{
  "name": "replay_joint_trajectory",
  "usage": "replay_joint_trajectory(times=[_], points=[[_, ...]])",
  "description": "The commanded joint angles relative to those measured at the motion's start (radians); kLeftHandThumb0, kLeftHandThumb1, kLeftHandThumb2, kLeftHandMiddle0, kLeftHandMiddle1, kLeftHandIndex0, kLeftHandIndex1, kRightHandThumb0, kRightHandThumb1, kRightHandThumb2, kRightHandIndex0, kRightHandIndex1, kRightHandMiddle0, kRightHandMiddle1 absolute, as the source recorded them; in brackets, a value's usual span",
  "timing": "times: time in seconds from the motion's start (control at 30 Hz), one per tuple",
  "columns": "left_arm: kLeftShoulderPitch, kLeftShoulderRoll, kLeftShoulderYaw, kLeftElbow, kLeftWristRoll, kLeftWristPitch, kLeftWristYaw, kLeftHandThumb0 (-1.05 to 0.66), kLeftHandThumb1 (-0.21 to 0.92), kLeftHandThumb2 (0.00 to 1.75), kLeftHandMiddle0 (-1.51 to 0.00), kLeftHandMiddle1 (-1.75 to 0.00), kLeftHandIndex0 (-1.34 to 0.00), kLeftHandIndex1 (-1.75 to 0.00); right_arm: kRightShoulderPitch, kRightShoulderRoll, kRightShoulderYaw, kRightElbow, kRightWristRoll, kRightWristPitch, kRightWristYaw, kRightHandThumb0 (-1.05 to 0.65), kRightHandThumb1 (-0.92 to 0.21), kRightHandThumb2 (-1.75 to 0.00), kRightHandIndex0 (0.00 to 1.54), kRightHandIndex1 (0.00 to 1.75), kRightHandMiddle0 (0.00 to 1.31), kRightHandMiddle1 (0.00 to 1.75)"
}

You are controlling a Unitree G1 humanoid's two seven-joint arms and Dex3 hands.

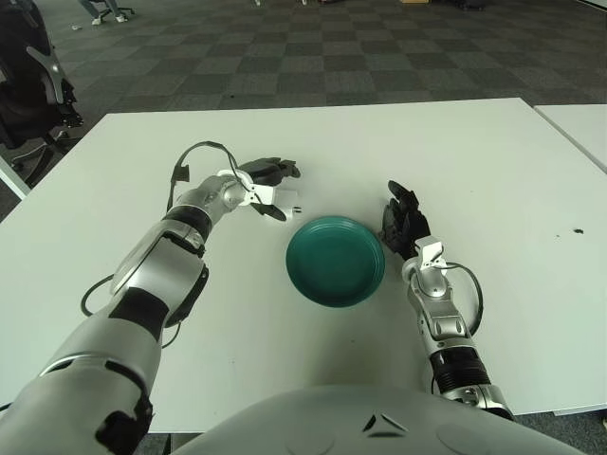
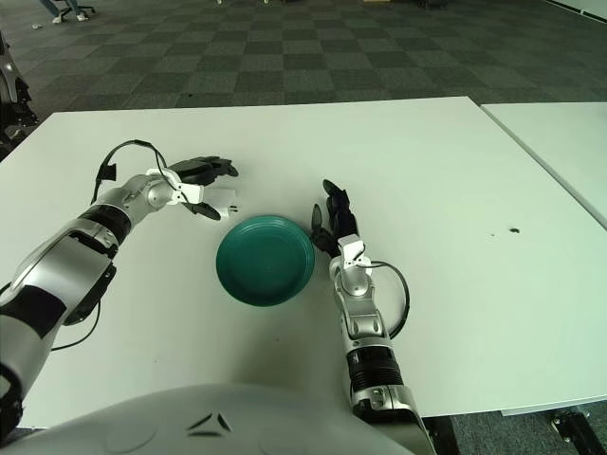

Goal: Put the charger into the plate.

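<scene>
A small white charger (image 1: 282, 198) lies on the white table (image 1: 455, 161), just left of the top-left rim of the round teal plate (image 1: 336, 261). My left hand (image 1: 287, 194) is at the charger, with the dark fingers (image 1: 272, 171) stretched out behind it and the thumb in front. The fingers bracket it with a small gap and are not closed on it. My right hand (image 1: 402, 224) shows beside the plate's right rim, fingers relaxed and holding nothing. The plate holds nothing.
A second white table (image 1: 580, 128) stands at the far right, past a narrow gap. A black chair (image 1: 28, 90) stands off the table's far left corner. A small dark speck (image 1: 577, 230) lies on the table's right side.
</scene>
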Motion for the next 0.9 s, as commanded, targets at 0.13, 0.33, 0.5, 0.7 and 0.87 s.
replay_joint_trajectory(times=[0.13,0.33,0.5,0.7,0.87], points=[[-0.005,-0.018,-0.005,0.037,-0.009,0.039,0.011,-1.05,0.92,0.39,-0.16,-0.03,-0.03,-0.94,0.091,-0.002,0.001,0.14,-0.005,0.107,-0.006,-0.89,-0.92,-0.87,0.18,0.0,0.0,0.43],[0.023,-0.048,0.036,0.064,-0.064,0.108,-0.035,-0.96,0.92,0.49,-0.2,-0.04,-0.07,-0.96,0.106,-0.002,0.001,0.122,0.003,0.094,0.001,-0.9,-0.92,-0.87,0.18,0.0,0.0,0.46],[0.044,-0.059,0.043,0.076,-0.084,0.159,-0.083,-0.92,0.92,0.55,-0.23,-0.04,-0.08,-0.95,0.115,-0.006,0.003,0.109,0.008,0.088,0.013,-0.9,-0.92,-0.87,0.18,0.0,0.0,0.47],[0.051,-0.058,0.031,0.078,-0.088,0.182,-0.119,-0.9,0.92,0.62,-0.28,-0.05,-0.06,-0.94,0.121,-0.01,0.001,0.099,0.014,0.086,0.027,-0.89,-0.92,-0.86,0.17,0.0,0.0,0.46],[0.052,-0.058,0.041,0.08,-0.106,0.204,-0.177,-0.88,0.92,0.64,-0.32,-0.06,-0.06,-0.94,0.127,-0.012,0.001,0.089,0.014,0.083,0.034,-0.9,-0.92,-0.86,0.17,0.0,0.0,0.46]])
